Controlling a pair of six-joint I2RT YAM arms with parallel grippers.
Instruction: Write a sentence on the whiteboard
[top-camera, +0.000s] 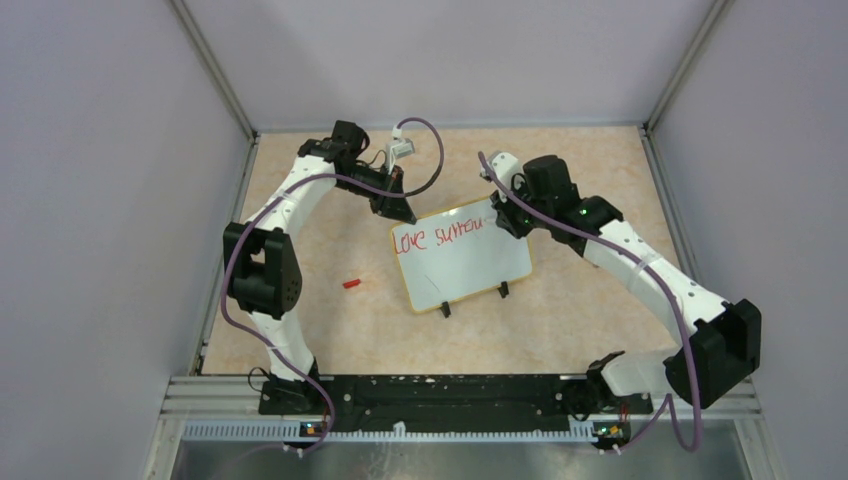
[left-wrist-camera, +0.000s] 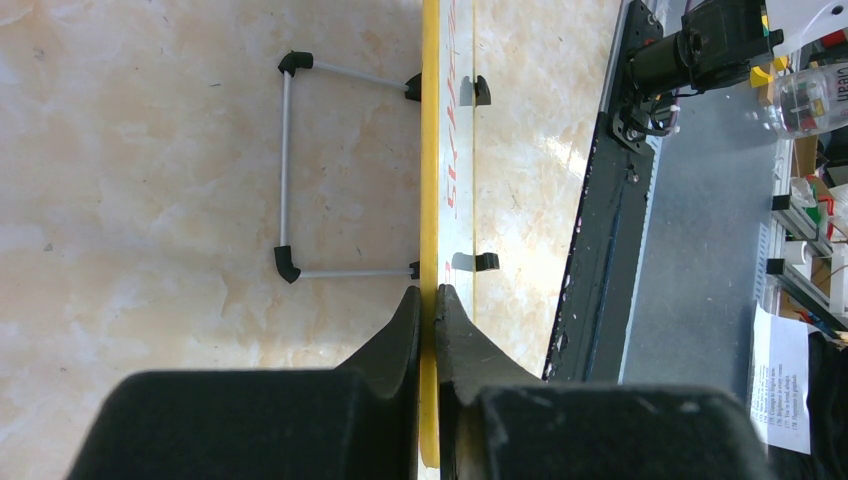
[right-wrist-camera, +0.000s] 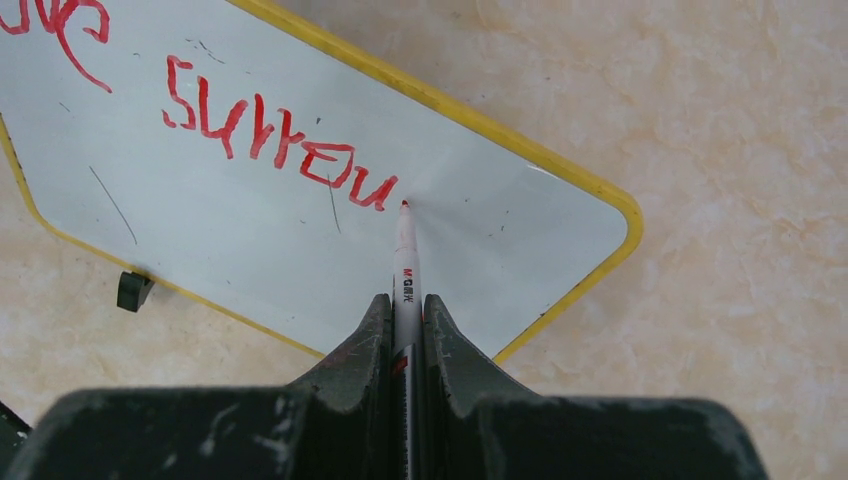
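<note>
Right hand (right-wrist-camera: 405, 302) — marker (right-wrist-camera: 404, 250) (red-tipped) on whiteboard (right-wrist-camera: 250, 240)

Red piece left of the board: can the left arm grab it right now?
Probably not as is. The left gripper is clamped on the rim of the board. The red piece lies in the open beside that arm, but the gripper would have to let go first.

Bright, even light from above fills all three views. The whiteboard (right-wrist-camera: 250, 230) carries only a pale sheen, and its clip feet (left-wrist-camera: 487, 262) throw short, soft shadows. In both wrist views the near jaws look soft, while the worktop (left-wrist-camera: 150, 200) stays sharp.
</note>
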